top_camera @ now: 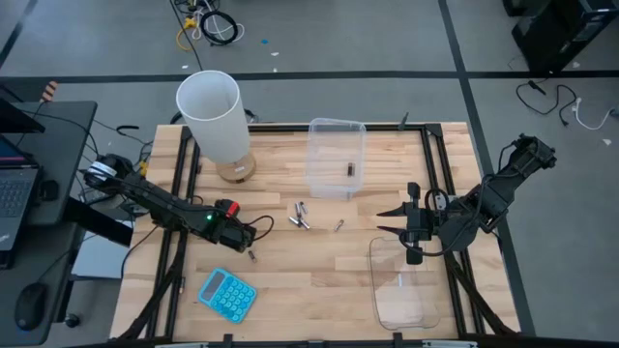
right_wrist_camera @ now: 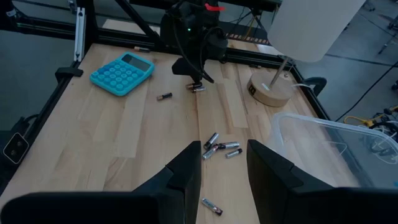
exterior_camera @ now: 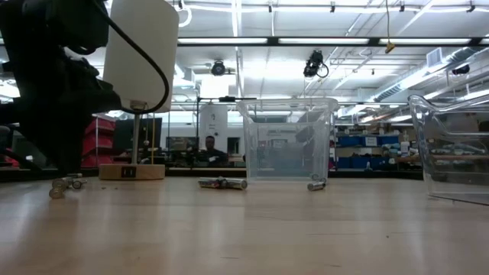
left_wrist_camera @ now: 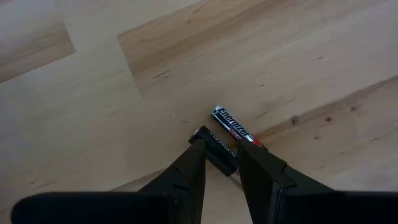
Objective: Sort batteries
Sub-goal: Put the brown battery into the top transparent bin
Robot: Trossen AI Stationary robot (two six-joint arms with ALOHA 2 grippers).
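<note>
The left gripper [left_wrist_camera: 221,163] is low over the wooden surface [top_camera: 319,280], just up from the blue calculator [top_camera: 227,294], and its fingers [left_wrist_camera: 186,174] stand apart on either side of a dark battery [left_wrist_camera: 217,152] that lies flat on the wood. A second dark battery [left_wrist_camera: 231,124] with a printed label lies touching the first, just past the fingertips. Neither cell is lifted, and whether the fingers actually touch the first one is hard to tell. Another lone battery [top_camera: 251,256] lies close to the calculator's upper right corner. Farther to the calculator's right, a small cluster of silvery batteries [top_camera: 301,216] rests on the surface, with one more cell [top_camera: 338,225] a little beyond it. One dark battery [top_camera: 350,170] lies inside the clear tub [top_camera: 336,130] that stands beside the white lamp [top_camera: 215,118]. The right gripper [top_camera: 395,220] hovers well to the calculator's right, above the far edge of a second clear tub [top_camera: 404,285], its fingers [right_wrist_camera: 186,174] apart and holding nothing.
</note>
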